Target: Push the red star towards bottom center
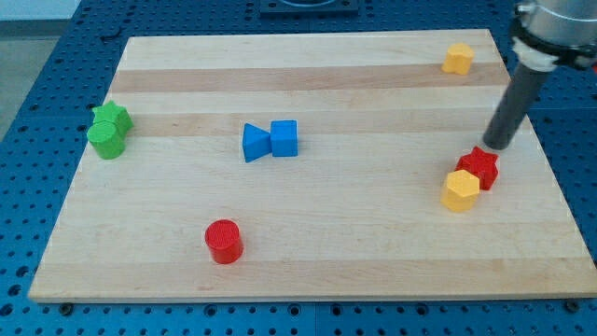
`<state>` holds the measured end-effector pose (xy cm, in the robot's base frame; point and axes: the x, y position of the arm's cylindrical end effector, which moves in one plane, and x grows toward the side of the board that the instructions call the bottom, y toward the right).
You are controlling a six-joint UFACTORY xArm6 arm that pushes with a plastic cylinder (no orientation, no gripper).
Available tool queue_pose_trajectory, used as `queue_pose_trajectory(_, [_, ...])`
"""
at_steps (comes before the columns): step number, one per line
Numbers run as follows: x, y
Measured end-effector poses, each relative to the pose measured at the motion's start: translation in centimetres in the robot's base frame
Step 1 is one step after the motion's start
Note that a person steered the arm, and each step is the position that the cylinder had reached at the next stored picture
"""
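Pincer absent; my tip (493,146) is set just above-right of the red star (480,165). Star is seen at right edge, touching a yellow block (460,190); bottom centre not yet reached.

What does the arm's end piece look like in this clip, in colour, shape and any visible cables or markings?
My tip ends a straight, smooth, dark grey to black cylindrical rod. At the view's top right the rod enters a wider rounded collar, silvery grey with a dark band. No cables, labels or markings show on the part in frame. There are no fingers; the rest of the arm is cut off by the frame edge.
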<state>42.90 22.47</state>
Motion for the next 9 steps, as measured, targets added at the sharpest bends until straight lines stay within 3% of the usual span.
queue_pose_trajectory(1, [0.1, -0.6])
queue_pose_trajectory(3, [0.3, 9.4])
queue_pose_trajectory(4, [1.5, 9.5])
queue_pose_trajectory(8, [5.7, -8.6])
queue_pose_trajectory(9, [4.4, -8.3])
